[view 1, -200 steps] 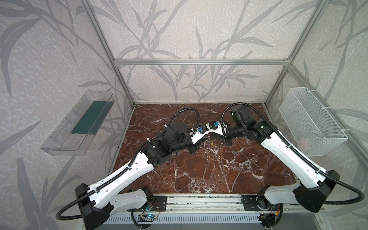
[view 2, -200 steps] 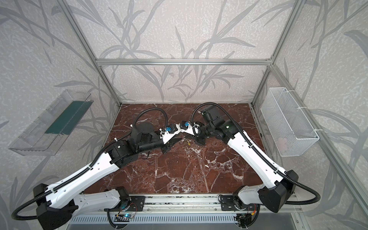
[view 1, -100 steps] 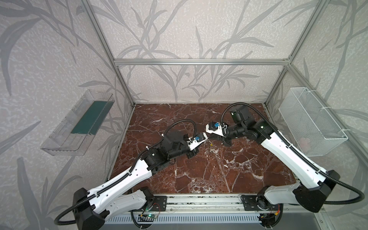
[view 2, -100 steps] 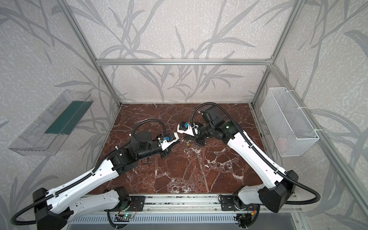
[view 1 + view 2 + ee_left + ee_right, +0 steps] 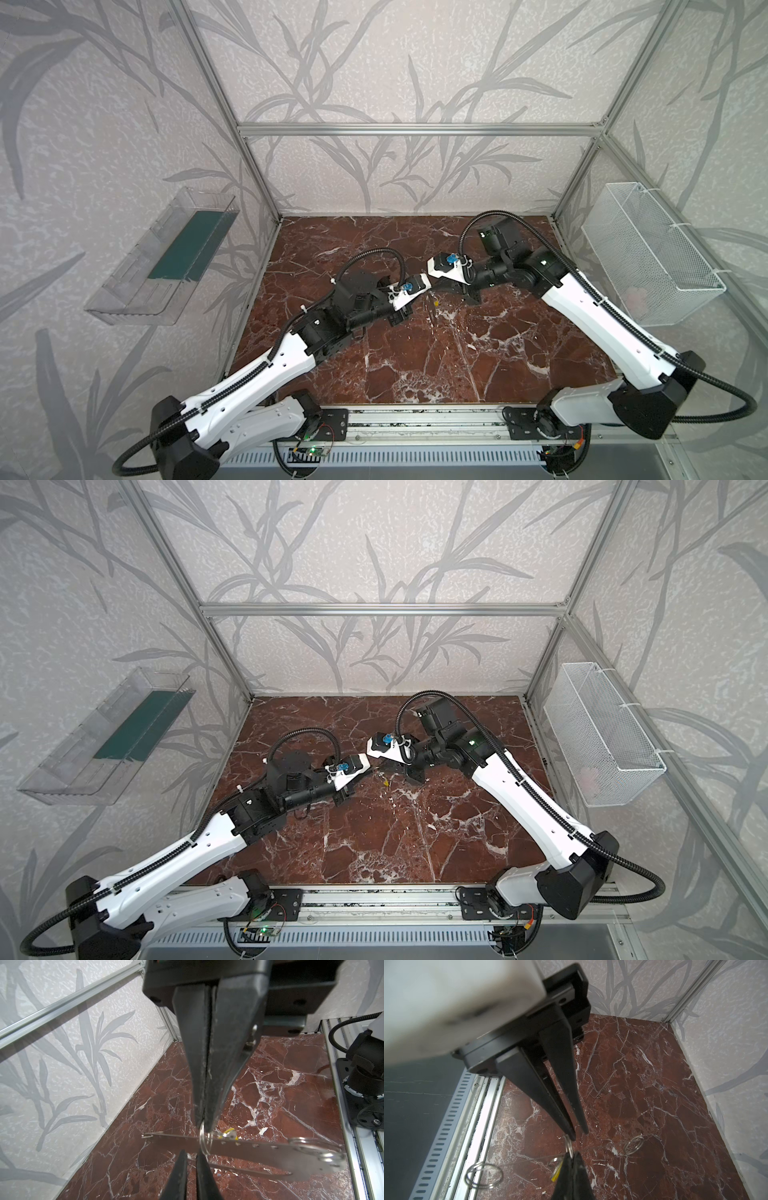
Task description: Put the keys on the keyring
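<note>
lighting: bright, even and diffuse in both top views. the arms cast only soft shadows on the marble floor (image 5: 415,357). the frame rails (image 5: 415,129) above the floor bow toward the picture edges. right wrist view: the white housing (image 5: 436,1001) above the floor is blurred. left wrist view: the keyring (image 5: 204,1140) just above the floor is sharp and glints.

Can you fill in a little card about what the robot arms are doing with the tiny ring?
keyring: small silver ring, held above the marble table
left end effector: slightly open, tips by the ring
right end effector: shut, tips at the ring's opposite edge
yellow tag: beside the ring
keys: flat holed strip crossing the ring; threaded or not, cannot tell
</note>
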